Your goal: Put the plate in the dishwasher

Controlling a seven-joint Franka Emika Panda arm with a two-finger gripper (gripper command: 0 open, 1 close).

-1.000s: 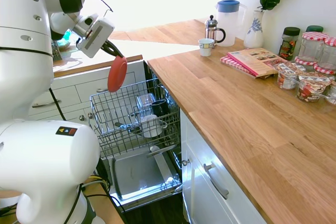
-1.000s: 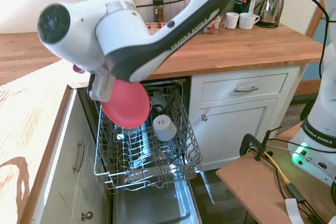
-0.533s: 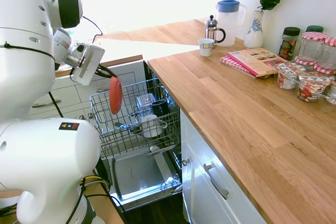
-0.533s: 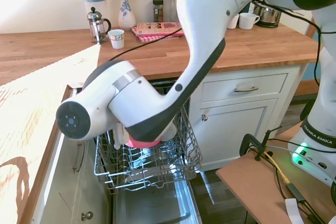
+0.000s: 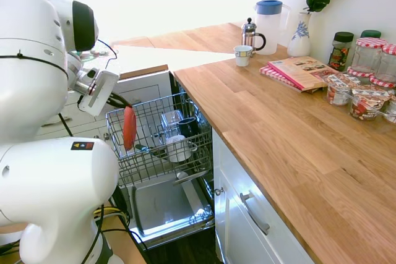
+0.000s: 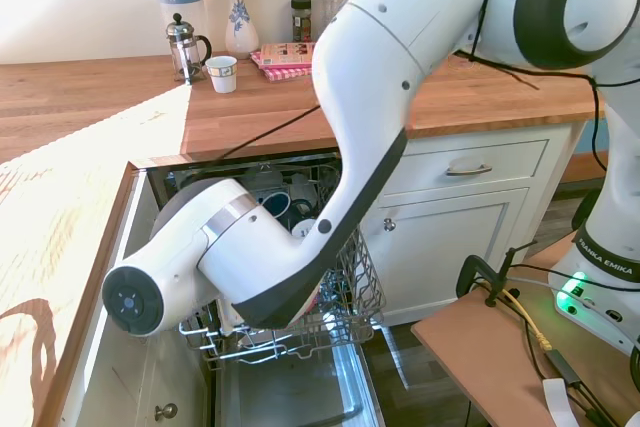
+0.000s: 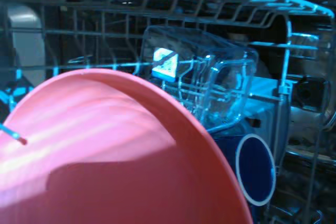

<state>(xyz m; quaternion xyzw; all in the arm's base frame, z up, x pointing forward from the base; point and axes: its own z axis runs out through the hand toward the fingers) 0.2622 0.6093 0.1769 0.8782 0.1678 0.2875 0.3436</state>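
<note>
One plate point(image 5: 129, 127), clamped upright in the gripper point(image 5: 121, 104), hangs at the dishwasher point(image 5: 162, 133) rack's near edge; I'd lower it straight between tines, clear of the cups point(image 5: 178, 148).

1. "FRANKA EMIKA", white capitals on a black band, runs along the white base of the robot arm point(image 6: 607, 252) at the right edge of the second exterior view.
2. Pinkish-red book point(image 5: 302, 70) on the wooden worktop: cover print too small to read.
3. Red-lidded glass jars point(image 5: 369, 54): labels unreadable.
</note>
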